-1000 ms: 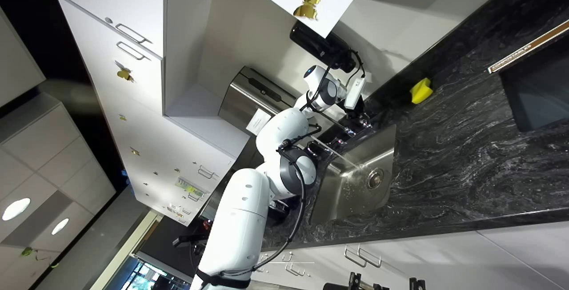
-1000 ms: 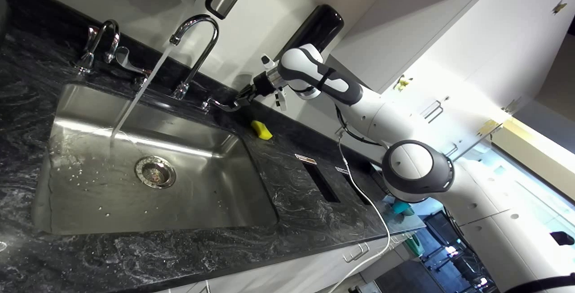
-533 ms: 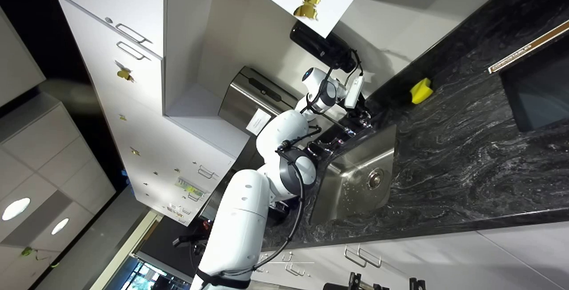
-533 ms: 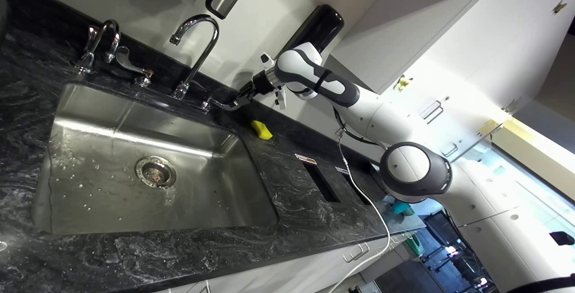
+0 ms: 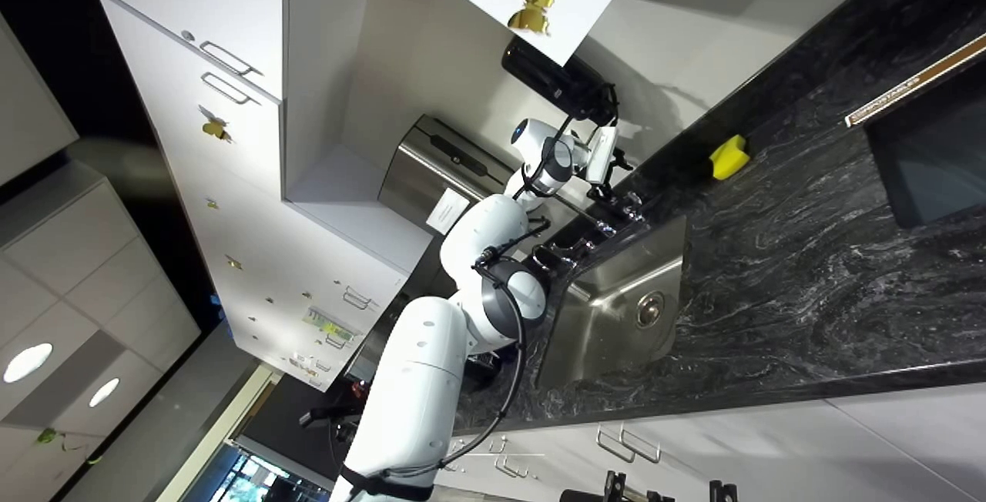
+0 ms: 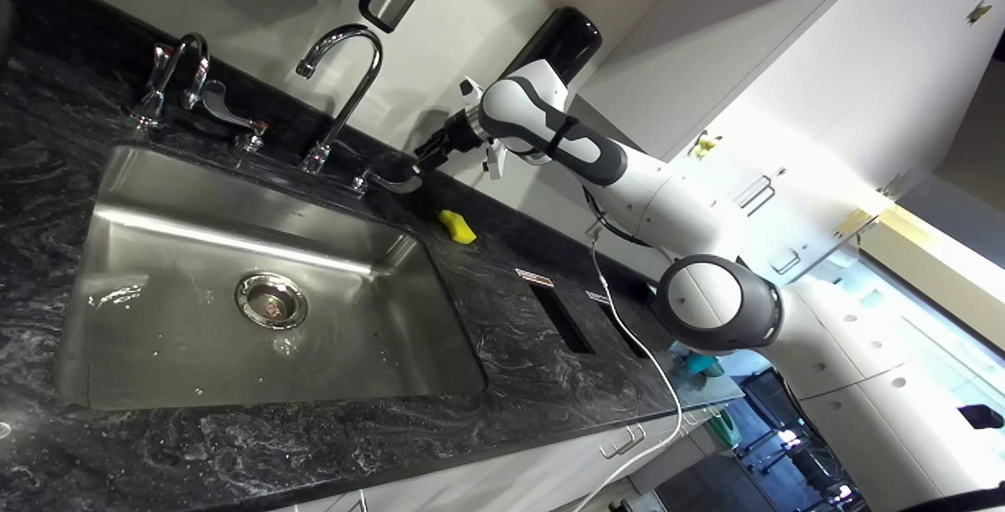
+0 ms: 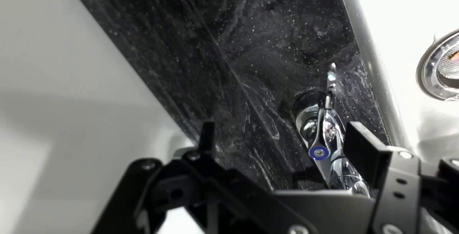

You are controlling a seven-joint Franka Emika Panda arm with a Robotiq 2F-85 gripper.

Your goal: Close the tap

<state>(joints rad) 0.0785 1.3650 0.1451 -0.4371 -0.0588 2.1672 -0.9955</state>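
Note:
The chrome tap's curved spout (image 6: pixel 351 107) stands behind the steel sink (image 6: pixel 338 355), with no water stream leaving it. In the wrist view a chrome handle (image 7: pixel 318 153) with a blue ring shows between the spread fingers, closer to the right one, and nothing is gripped. My gripper (image 7: pixel 281 129) is open. An exterior view puts the gripper (image 6: pixel 424 160) just above the tip of this lever; whether they touch I cannot tell. A red-marked handle (image 6: pixel 228 111) sits on the spout's far side. In an exterior view the gripper (image 5: pixel 612 179) partly covers the tap area.
A yellow sponge (image 6: pixel 457 227) lies on the dark counter (image 6: pixel 518 331) beside the handle. A smaller faucet (image 6: pixel 192 49) stands left of the spout. On the wall above are a black dispenser (image 6: pixel 564 37) and a steel dispenser (image 5: pixel 451 163). A white cable (image 6: pixel 628 323) crosses the counter.
Water ran from the spout a second ago and had stopped by half a second ago. My gripper has opened from shut and shifted slightly up, away from the lever.

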